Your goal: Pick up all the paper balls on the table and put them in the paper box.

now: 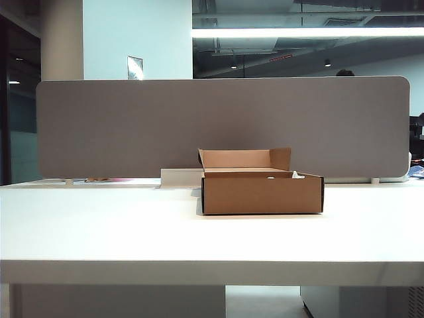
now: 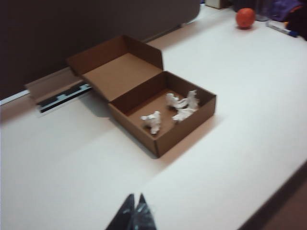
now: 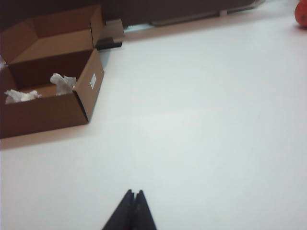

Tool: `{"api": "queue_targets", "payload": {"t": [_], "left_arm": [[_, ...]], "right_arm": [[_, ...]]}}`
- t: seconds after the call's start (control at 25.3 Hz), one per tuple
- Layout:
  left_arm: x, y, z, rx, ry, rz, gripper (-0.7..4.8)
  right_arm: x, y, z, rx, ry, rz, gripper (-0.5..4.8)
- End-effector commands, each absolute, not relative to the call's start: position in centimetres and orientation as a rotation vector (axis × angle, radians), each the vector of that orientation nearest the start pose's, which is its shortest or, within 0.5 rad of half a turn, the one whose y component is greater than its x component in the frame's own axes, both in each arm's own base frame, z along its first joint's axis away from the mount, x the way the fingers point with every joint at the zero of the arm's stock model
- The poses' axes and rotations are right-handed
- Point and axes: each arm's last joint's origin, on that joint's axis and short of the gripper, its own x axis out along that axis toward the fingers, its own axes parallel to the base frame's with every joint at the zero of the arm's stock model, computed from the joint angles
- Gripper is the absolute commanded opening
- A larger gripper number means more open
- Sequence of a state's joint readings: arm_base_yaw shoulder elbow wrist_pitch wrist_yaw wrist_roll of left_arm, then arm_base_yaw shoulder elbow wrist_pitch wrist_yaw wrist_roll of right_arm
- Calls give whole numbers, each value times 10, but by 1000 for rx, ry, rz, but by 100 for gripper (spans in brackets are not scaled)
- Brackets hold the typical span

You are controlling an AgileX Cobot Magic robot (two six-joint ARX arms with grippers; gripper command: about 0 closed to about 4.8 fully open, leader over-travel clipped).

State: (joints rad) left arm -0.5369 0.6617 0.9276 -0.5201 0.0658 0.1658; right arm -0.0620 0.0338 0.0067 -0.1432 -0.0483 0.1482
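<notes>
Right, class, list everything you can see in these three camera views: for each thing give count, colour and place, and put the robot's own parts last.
paper box: one, brown cardboard, open, on the table before the divider.
paper balls: three, white, crumpled, all inside the paper box.
table: one, white, wide and flat.
divider panel: one, grey fabric, upright along the table's rear.
flat block: one, white, behind the box beside its flaps.
orange ball: one, orange-red, far end of the table.
left gripper: one, black, shut, empty, above bare table.
right gripper: one, black, shut, empty, above bare table beside the box.
</notes>
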Motion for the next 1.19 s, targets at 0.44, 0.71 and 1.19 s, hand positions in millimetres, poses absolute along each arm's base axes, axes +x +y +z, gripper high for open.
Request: {"api": "queue_targets", "payload": {"t": [0.44, 0.71, 1.19], "left_arm": [[92, -50, 303, 167, 145, -422, -6], [97, -51, 253, 86, 181, -353, -6], [105, -19, 207, -76, 95, -154, -6]], "right_arm": [[98, -5, 147, 155, 175, -32, -1], [98, -5, 147, 155, 176, -32, -1], [98, -5, 147, 155, 176, -32, -1]]}}
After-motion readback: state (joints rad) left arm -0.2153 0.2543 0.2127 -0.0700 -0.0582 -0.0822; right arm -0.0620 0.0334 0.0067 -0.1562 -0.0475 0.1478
